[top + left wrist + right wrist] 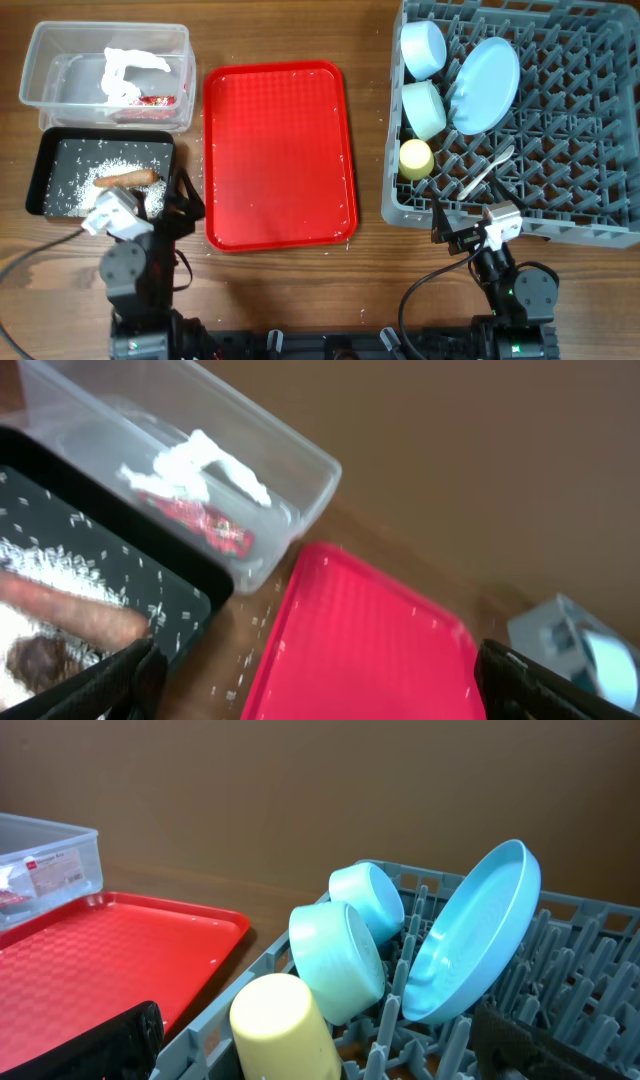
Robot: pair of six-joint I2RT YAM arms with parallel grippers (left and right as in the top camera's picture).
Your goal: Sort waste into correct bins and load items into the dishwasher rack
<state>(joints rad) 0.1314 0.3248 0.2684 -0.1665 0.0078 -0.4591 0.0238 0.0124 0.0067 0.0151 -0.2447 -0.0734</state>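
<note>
The grey dishwasher rack (560,130) holds the pale plate (486,84), white bowl (423,48), teal bowl (425,108), yellow cup (415,158) and white spoon (488,172). The clear tub (60,60) holds crumpled tissue (125,70) and the red wrapper (150,101). The black tray (45,165) holds rice (75,185), the sausage stick (128,178) and a brown lump (40,657). My left gripper (165,215) is open and empty beside the black tray. My right gripper (465,232) is open and empty at the rack's near edge, by the cup (285,1030).
The flat red serving tray (278,150) lies between the bins and the rack, with a few rice grains on it. Stray grains lie on the wooden table (300,290) near the black tray.
</note>
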